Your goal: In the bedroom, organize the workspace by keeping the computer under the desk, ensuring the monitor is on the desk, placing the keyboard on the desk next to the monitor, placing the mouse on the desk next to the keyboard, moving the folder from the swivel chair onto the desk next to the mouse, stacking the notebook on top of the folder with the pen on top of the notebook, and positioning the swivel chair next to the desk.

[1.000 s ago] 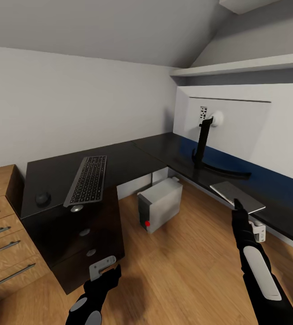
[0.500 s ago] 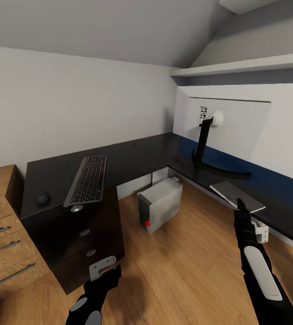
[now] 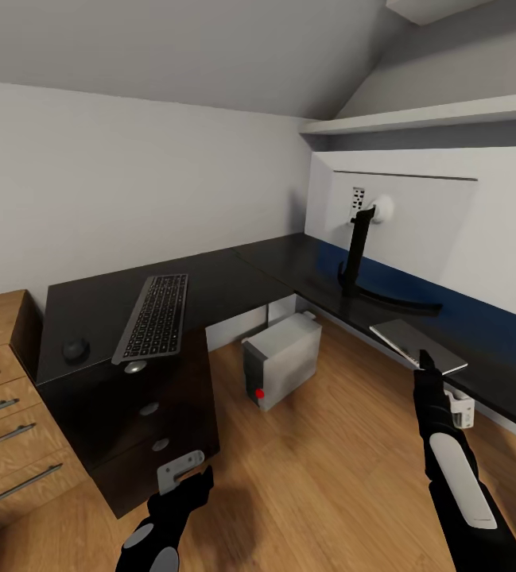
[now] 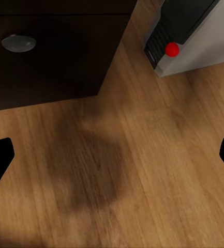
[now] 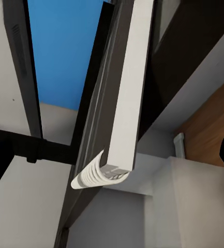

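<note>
Drifted slightly sideways along the desk (image 3: pixel 234 280) front since a second ago, with the right gripper (image 3: pixel 424 361) now just off the near corner of the notebook (image 3: pixel 417 343). Fingers spread, clamping nothing. Same for the left gripper (image 3: pixel 180 470): wide open, low beside the desk's drawer unit (image 3: pixel 142 413).

Notebook lying flat at the desk's front rim, corner overhanging. Probably light and thin, somewhat flexible, with slick covers; best pinched at that overhanging corner, across covers and white page edge. No brand, label or legible writing anywhere.
</note>
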Robot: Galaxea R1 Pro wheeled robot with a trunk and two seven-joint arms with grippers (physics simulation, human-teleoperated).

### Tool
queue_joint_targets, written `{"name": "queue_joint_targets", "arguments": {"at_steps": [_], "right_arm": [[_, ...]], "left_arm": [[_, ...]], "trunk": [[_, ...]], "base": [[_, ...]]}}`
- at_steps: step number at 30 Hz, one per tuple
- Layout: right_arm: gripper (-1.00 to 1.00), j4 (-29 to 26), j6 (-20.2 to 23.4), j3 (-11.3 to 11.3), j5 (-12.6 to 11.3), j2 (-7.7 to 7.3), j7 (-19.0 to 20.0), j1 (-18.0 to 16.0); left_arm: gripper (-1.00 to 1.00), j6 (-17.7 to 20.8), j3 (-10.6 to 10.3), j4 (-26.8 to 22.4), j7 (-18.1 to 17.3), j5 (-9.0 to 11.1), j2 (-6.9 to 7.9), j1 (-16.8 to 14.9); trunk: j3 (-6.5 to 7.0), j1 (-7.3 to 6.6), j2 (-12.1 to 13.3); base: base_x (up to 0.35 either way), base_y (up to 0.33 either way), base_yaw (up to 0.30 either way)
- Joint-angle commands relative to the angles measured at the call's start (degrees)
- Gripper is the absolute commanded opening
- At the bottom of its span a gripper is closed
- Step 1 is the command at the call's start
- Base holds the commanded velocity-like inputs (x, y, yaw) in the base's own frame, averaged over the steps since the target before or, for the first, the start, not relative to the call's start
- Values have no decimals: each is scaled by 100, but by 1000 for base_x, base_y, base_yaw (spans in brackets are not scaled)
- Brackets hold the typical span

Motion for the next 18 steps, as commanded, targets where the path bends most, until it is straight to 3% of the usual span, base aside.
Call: {"name": "queue_joint_targets", "arguments": {"at_steps": [1,15,16,18], "right_arm": [[100,-6,-31,9,-51,-3,-15,-3],[100,-7,-35,12,-54,0,-26,-3],[-100,-10,-35,14,-52,-1,-32,-3],[-100,-13,-35,16,-45,-3,-39,-3]], "left_arm": [[100,15,-6,-8,43,38,1,-5],[100,15,-6,-8,46,38,0,-6],[100,15,-6,-8,45,38,-1,-5],[100,15,-6,-8,43,38,-3,-6]], "trunk": [[-6,-1,-3],[-6,-1,-3],[-6,-1,-3],[-6,-1,-3]], "base": [[0,0,0],[0,0,0],[0,0,0],[0,0,0]]}}
